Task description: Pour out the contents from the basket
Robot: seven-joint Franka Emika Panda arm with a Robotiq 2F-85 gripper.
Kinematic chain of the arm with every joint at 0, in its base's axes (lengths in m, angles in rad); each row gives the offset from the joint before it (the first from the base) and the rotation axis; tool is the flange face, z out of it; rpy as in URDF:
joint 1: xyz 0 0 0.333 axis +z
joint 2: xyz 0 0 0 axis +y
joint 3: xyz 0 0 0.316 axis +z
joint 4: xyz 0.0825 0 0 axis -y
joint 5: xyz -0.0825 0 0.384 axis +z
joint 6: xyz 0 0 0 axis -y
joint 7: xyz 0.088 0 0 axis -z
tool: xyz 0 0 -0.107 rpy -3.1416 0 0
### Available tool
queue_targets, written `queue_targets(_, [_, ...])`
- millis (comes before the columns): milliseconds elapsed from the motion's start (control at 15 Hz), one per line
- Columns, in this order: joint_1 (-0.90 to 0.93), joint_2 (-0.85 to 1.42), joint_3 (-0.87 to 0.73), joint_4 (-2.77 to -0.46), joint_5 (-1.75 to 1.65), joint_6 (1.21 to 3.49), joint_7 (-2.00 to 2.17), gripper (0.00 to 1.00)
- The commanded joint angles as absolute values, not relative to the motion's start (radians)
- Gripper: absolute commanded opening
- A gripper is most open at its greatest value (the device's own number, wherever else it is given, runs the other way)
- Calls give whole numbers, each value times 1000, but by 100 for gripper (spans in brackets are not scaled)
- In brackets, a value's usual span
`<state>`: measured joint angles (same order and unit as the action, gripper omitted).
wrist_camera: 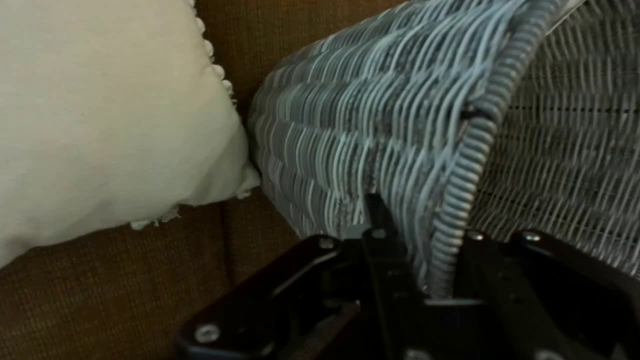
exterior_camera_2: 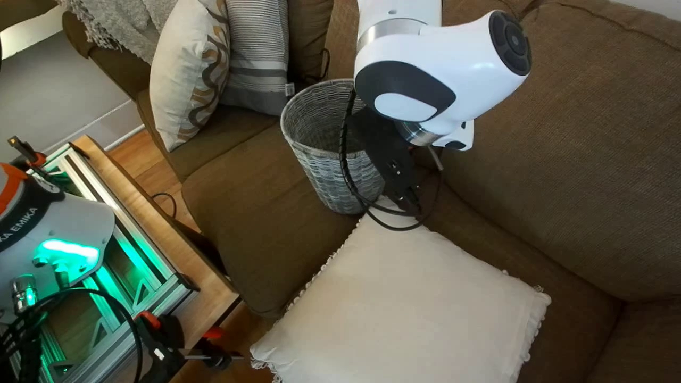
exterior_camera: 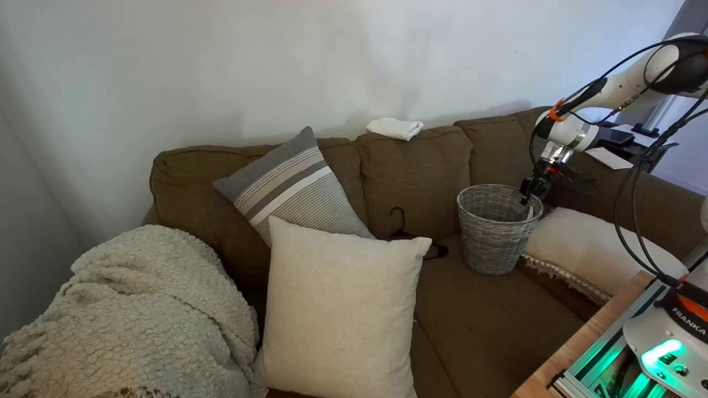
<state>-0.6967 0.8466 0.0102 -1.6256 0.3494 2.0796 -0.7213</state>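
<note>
The grey woven basket [exterior_camera: 492, 249] [exterior_camera_2: 338, 183] [wrist_camera: 360, 125] stands nearly upright on the brown sofa seat, its mouth facing up. My gripper [exterior_camera: 530, 198] [wrist_camera: 425, 235] comes down on the rim at the side near the fringed pillow. In the wrist view one of its fingers [wrist_camera: 392, 265] lies against the outer wall and its mate is inside, so it is shut on the rim. The arm and a black bracket cover the fingers in an exterior view. A whitish bit shows just inside the rim; the contents are otherwise hidden by the basket walls.
A cream fringed pillow [exterior_camera: 592, 249] [exterior_camera_2: 420, 303] [wrist_camera: 110, 110] lies right beside the basket. A black hanger [exterior_camera: 404, 221] is behind it, near a big cream pillow [exterior_camera: 343, 309] and a striped pillow [exterior_camera: 298, 182]. The robot's wooden table [exterior_camera_2: 197, 276] stands before the sofa.
</note>
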Motion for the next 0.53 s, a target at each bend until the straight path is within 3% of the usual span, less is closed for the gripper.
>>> queue_targets(0, [-683, 870, -16, -1582, 317, 2092, -727, 39])
queue_targets(467, [-635, 762, -18, -1732, 231, 2361, -824, 91])
